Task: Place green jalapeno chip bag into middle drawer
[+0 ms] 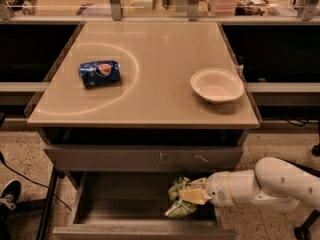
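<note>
The green jalapeno chip bag (pixel 179 198), crumpled light green with white print, is in the open middle drawer (pixel 115 202), at its right side just above the grey floor. My gripper (pixel 194 194) reaches in from the right on a white arm (pixel 272 184) and is opening at the bag, its pale fingers (pixel 196 196) at the bag's right side. The drawer's plain front (pixel 135 232) runs along the bottom of the view. I cannot tell whether the bag's lower end touches the floor.
On the tan tabletop (pixel 150 74) lie a blue Pepsi can (pixel 99 72) on its side at left and a white bowl (pixel 217 85) at right. A grey front panel with pale scratches (pixel 145 157) sits above the drawer. A shoe (pixel 7 196) shows at lower left.
</note>
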Motion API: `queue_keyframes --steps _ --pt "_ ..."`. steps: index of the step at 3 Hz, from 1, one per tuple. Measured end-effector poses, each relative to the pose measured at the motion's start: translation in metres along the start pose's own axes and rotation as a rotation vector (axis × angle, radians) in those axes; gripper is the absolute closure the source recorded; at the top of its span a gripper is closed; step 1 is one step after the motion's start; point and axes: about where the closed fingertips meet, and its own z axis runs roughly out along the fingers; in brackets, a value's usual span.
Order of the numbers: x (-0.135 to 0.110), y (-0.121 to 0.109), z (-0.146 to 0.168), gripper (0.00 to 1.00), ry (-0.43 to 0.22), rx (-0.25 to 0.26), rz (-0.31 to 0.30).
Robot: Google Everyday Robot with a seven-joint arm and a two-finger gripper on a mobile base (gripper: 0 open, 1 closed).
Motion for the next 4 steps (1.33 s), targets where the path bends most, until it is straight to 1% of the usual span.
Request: queue_keyframes --steps 1,2,3,4 --pt "0.007 0.003 0.001 0.58 0.001 -0.016 0.008" --pt "0.031 -0.004 0.005 0.35 -0.006 -0.007 0.054" --pt "0.041 -0.015 0.013 0.12 -0.003 0.011 0.066" --pt "0.038 -0.025 0.021 0.0 0.025 0.052 0.052"
